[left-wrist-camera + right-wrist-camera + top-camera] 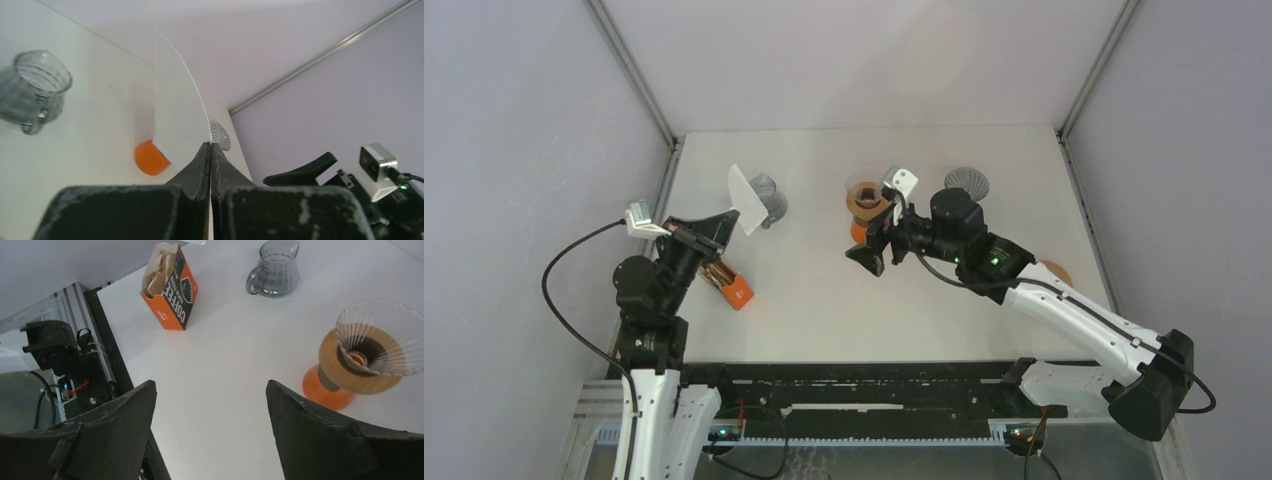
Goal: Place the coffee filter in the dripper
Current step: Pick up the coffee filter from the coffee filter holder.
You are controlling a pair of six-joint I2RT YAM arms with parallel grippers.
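Both arms had white lower links and black joint housings. On the left arm [649, 400] a thin black cable [546, 285] ran to a white wrist camera block [638, 218]. The right arm [1074, 315] showed small green lights [957, 262] on a black forearm. The left gripper [210, 146] had black fingers [192, 172], scuffed grey. The right gripper [210, 390] had matte black, wedge-shaped fingers [310, 415].

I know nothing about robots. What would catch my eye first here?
A white paper filter pinched in the left gripper, held up on the left. Then the glass dripper on its orange base in the middle, with the right gripper hanging open near it.
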